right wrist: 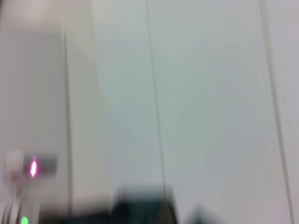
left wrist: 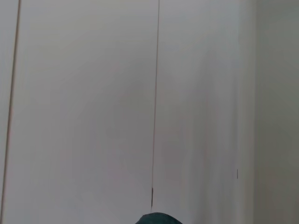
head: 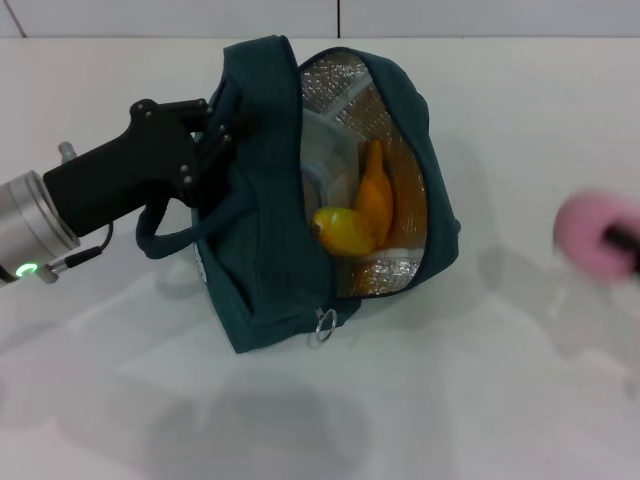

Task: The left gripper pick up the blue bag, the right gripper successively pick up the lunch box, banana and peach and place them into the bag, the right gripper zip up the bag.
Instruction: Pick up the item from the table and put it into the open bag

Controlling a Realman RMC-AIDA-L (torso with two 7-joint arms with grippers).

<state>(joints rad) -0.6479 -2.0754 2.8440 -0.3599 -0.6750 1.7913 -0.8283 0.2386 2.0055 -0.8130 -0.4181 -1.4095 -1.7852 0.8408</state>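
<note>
The blue bag point(head: 270, 270) hangs open over the white table, its silver lining showing. My left gripper point(head: 212, 140) is shut on the bag's upper edge beside the handles. A pale lunch box point(head: 325, 160) lies inside the bag, and a yellow-orange banana point(head: 368, 205) rests against it. At the far right the pink peach point(head: 597, 233) appears blurred and raised above its shadow. My right gripper point(head: 625, 240) is shut on the peach, with only a dark finger showing at the frame edge. A sliver of the bag point(left wrist: 156, 218) shows in the left wrist view.
A metal zip ring point(head: 323, 325) dangles at the bag's lower front corner. The white table point(head: 520, 400) spreads around the bag, and a wall seam runs along the back. The right wrist view is smeared, with a dark shape point(right wrist: 145, 205) low in it.
</note>
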